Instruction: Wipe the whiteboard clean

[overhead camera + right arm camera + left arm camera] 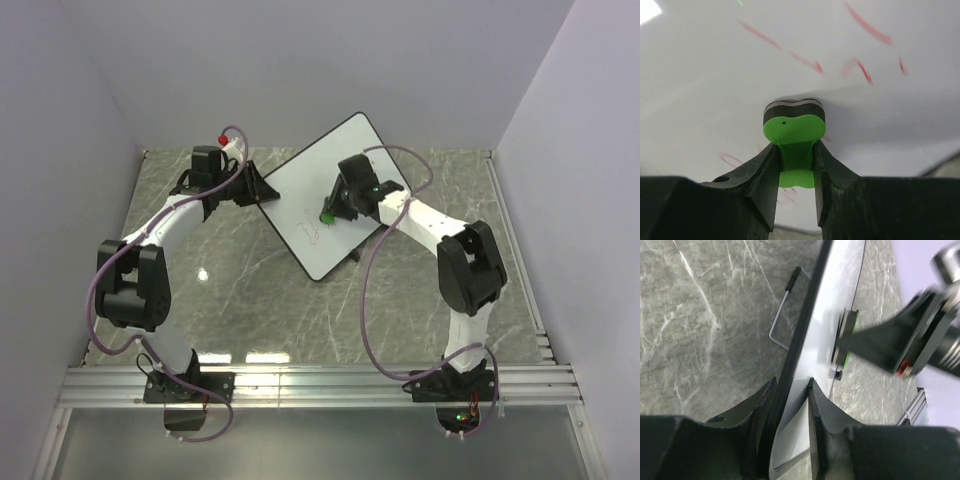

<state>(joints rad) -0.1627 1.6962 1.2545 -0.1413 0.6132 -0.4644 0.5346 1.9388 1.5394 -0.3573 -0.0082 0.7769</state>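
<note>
The whiteboard (330, 165) is a white board with a thin black rim, lying tilted at the back middle of the table. Faint red writing (313, 233) marks its near part, and red strokes (865, 72) show in the right wrist view. My left gripper (262, 190) is shut on the board's left edge (792, 375), one finger on each face. My right gripper (335, 208) is shut on the green bow-shaped eraser (794, 131), whose dark felt presses on the board's face (715, 85). The eraser also shows in the left wrist view (847, 337).
A thin metal stand leg (782, 315) sticks out from under the board onto the grey marble table (250, 300). White walls close in the back and both sides. An aluminium rail (320, 385) runs along the near edge by the arm bases.
</note>
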